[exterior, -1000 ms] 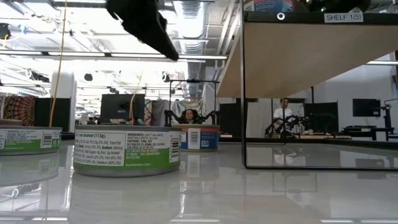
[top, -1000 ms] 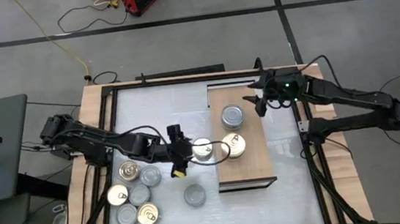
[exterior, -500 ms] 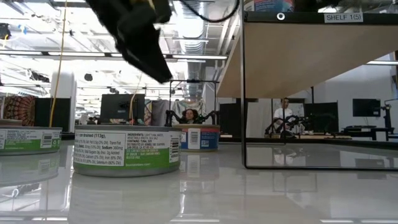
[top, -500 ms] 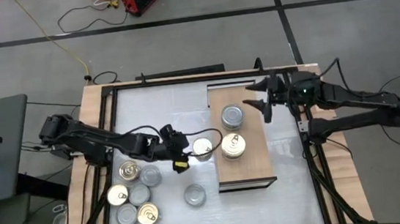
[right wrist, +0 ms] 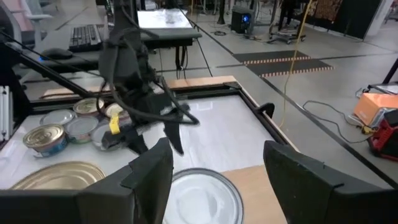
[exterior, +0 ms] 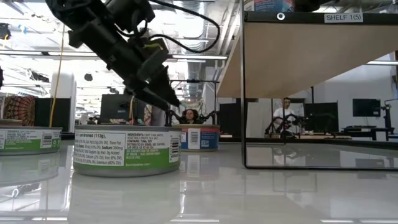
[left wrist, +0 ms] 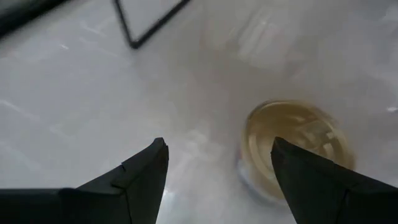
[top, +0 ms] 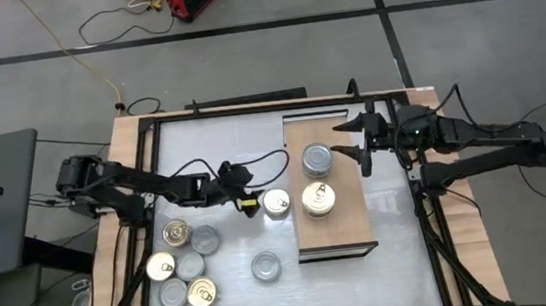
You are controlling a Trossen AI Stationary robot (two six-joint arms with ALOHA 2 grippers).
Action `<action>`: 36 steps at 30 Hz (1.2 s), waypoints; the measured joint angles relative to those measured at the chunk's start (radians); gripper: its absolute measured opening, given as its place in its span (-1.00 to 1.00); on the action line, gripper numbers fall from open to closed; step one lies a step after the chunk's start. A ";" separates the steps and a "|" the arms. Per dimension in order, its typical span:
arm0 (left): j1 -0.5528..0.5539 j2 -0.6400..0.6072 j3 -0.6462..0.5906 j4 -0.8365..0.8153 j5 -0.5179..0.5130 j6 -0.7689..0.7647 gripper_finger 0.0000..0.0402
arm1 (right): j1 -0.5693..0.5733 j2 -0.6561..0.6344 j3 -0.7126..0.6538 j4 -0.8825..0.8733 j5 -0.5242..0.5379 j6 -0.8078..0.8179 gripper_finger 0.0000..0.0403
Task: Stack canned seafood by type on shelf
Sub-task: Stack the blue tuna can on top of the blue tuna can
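Tin (top: 276, 204) sits just beside the spread left tool (top: 246, 198).

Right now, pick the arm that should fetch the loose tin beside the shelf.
Left. The left gripper is open beside that gold-lidded tin on the tabletop. The right gripper is open over the shelf, near the tin already there.

The shelf (top: 348, 221) lies on the right part of the table (top: 222, 148), with two tins (top: 317, 159) on it, one behind the other. One tin (top: 276, 204) sits on the table just left of the shelf, a lone tin (top: 265, 266) nearer the front, and a cluster of tins (top: 182, 264) at the front left.
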 joint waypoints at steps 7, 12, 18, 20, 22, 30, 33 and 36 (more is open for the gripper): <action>0.008 0.114 0.001 0.180 0.059 -0.017 0.35 | 0.002 0.006 0.000 0.000 0.003 -0.001 0.37; 0.008 0.162 0.015 0.193 0.059 -0.011 0.35 | 0.002 0.012 0.000 -0.011 0.003 -0.001 0.37; 0.008 0.233 0.039 0.194 0.078 -0.010 0.35 | 0.002 0.012 0.000 -0.011 0.003 0.002 0.37; 0.008 0.247 0.045 0.183 0.080 -0.013 0.35 | 0.002 0.012 0.000 -0.011 0.002 0.002 0.37; 0.010 0.252 0.053 0.151 0.073 -0.015 0.35 | 0.002 0.012 0.000 -0.012 0.002 0.002 0.37; 0.029 0.186 0.052 -0.031 -0.025 -0.020 0.32 | 0.002 0.012 0.000 -0.034 0.002 0.010 0.37; 0.042 0.147 0.051 -0.124 -0.044 -0.024 0.32 | 0.002 0.012 0.000 -0.039 0.002 0.014 0.37; 0.045 0.106 0.050 -0.213 -0.071 -0.030 0.32 | 0.002 0.012 0.000 -0.042 0.002 0.018 0.37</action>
